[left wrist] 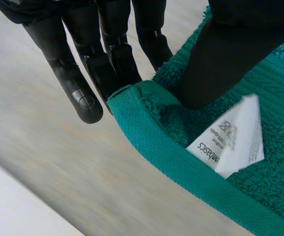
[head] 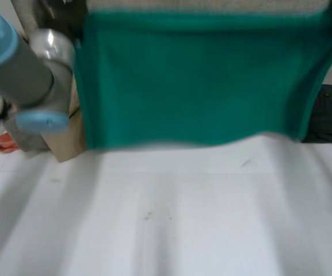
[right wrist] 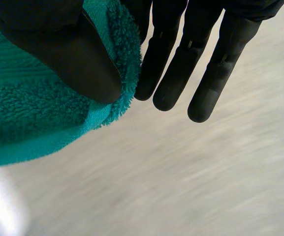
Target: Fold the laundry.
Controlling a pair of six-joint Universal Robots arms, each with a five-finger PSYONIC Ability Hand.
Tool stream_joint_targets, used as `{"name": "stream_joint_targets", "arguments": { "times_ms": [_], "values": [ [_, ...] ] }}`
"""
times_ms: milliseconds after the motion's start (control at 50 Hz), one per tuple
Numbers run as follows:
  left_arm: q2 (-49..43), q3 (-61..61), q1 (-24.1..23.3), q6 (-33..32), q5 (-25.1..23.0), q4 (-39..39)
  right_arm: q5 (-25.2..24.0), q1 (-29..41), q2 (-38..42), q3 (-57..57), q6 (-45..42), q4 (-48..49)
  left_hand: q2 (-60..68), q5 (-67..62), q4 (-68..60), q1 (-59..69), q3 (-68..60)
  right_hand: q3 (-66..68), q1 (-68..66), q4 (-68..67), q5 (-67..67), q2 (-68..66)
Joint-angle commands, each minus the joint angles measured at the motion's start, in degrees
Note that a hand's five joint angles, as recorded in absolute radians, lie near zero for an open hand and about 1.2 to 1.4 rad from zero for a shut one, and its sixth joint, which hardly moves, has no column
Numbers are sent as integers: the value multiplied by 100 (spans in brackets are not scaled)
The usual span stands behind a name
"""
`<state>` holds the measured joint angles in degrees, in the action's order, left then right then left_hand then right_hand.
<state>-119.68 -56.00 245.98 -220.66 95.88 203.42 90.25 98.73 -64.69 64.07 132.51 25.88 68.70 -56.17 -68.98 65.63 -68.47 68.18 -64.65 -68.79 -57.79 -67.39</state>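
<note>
1. The white worktop (head: 166, 218) spreads bare across the near side of the room, and its surface looks streaky and soft.
2. The green towel (head: 194, 80) hangs in the air as a wide sheet. Its top shows near the upper edge of the head view and its wavy lower edge sits just above the far part of the worktop. Its right side is in view.
3. The left arm (head: 22, 69) stands beside the towel's left edge and hides part of a brown box (head: 68, 141) behind it.
4. A dark shape (head: 327, 115) sits past the towel's right edge, and I can't make out what it is.
5. The left hand (left wrist: 107, 44) pinches the towel at a hemmed corner, with its thumb pressed on the terry face and its fingers behind. The cloth covers some of the fingertips.
6. The right hand (right wrist: 181, 64) nips the other end between its thumb and a finger mostly hidden by the pile, and its other fingers hang straight beside the cloth.
7. A white label (left wrist: 233, 137) lies on the towel near the left thumb, its print too small to read fully.
</note>
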Motion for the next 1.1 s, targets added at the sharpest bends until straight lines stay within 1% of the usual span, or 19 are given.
{"name": "stream_joint_targets", "arguments": {
  "times_ms": [20, 100, 280, 420, 540, 620, 700, 720, 780, 800, 820, 840, 860, 880, 900, 940, 980, 1040, 1100],
  "values": [
    [67, 616, 46, 5, -8, 1041, -332, -20, -114, 132, 512, 1947, 1130, -1383, -1102, 1437, -1153, 1182, -1535, -1121, -1221, -1261],
    [85, 301, 46, 146, 19, 866, -535, 15, -70, 246, 504, 1824, 1130, -1383, -1102, 1437, -1153, 1182, -1535, -1121, -1221, -1261],
    [76, -1376, 64, 594, 1, 743, -886, -55, 316, 729, 679, 1376, 1130, -1383, -1102, 1437, -1153, 1182, -1535, -1121, -1221, -1261],
    [-116, -2536, 73, 708, -8, 734, -1633, -117, 896, 1441, 768, 664, 1130, -1383, -1102, 1437, -1153, 1182, -1535, -1121, -1221, -1261],
    [-267, -3364, 20, 735, -8, 620, -1889, -397, 1020, 2091, 741, 85, 1130, -1383, -1102, 1437, -1153, 1182, -1535, -1121, -1221, -1261],
    [110, -4067, 2, 761, -8, 181, -1889, -565, 871, 2382, 732, -355, 1130, -1383, -1102, 1437, -1153, 1182, -1535, -1121, -1221, -1261],
    [787, -4735, 20, 761, -16, -416, -1871, -863, 397, 2637, 688, -1338, 1130, -1383, -1102, 1437, -1153, 1182, -1535, -1121, -1221, -1261],
    [918, -4858, 28, 761, -8, -539, -1828, -1003, 135, 2690, 636, -1949, 1130, -1383, -1102, 1437, -1153, 1182, -1535, -1121, -1221, -1261],
    [1516, -5359, 37, 709, -16, -1137, -1818, -1206, -218, 2708, 513, -2998, 1130, -1383, -1102, 1437, -1153, 1182, -1535, -1121, -1221, -1261],
    [1665, -5482, 37, 700, -16, -1286, -1810, -1398, -437, 2716, 356, -3741, 1130, -1383, -1102, 1437, -1153, 1182, -1535, -1121, -1221, -1261],
    [1893, -5701, 37, 691, -16, -1636, -1810, -1522, -535, 2751, 215, -4149, 1130, -1383, -1102, 1437, -1153, 1182, -1535, -1121, -1221, -1261],
    [2008, -5799, 37, 691, -25, -1822, -1810, -1575, -579, 2760, 144, -4336, 1130, -1383, -1102, 1437, -1153, 1182, -1535, -1121, -1221, -1261],
    [2105, -5887, 37, 700, -34, -1998, -1801, -1689, -676, 2821, -100, -4816, 1130, -1383, -1102, 1437, -1153, 1182, -1535, -1121, -1221, -1261],
    [2272, -6018, 46, 717, -51, -2347, -1792, -1742, -711, 2865, -251, -5038, 1130, -1383, -1102, 1437, -1153, 1182, -1535, -1121, -1221, -1261],
    [2317, -6063, 46, 726, -60, -2481, -1783, -1804, -746, 2918, -417, -5215, 1130, -1383, -1102, 1437, -1153, 1182, -1535, -1121, -1221, -1261],
    [2387, -6125, 37, 735, -69, -2702, -1774, -1875, -764, 3058, -847, -5418, 1130, -1383, -1102, 1437, -1153, 1182, -1535, -1121, -1221, -1261],
    [2396, -6142, -6, 735, -113, -2895, -1766, -1892, -773, 3120, -1007, -5358, 1130, -1383, -1102, 1437, -1153, 1182, -1535, -1121, -1221, -1261],
    [2344, -6055, -50, 752, -166, -2914, -1739, -1866, -764, 3182, -964, -5041, 1130, -1383, -1102, 1437, -1153, 1182, -1535, -1121, -1221, -1261],
    [2300, -5914, -24, 770, -175, -2879, -1748, -1831, -686, 3139, -649, -4656, 1130, -1383, -1102, 1437, -1153, 1182, -1535, -1121, -1221, -1261]
  ]
}}
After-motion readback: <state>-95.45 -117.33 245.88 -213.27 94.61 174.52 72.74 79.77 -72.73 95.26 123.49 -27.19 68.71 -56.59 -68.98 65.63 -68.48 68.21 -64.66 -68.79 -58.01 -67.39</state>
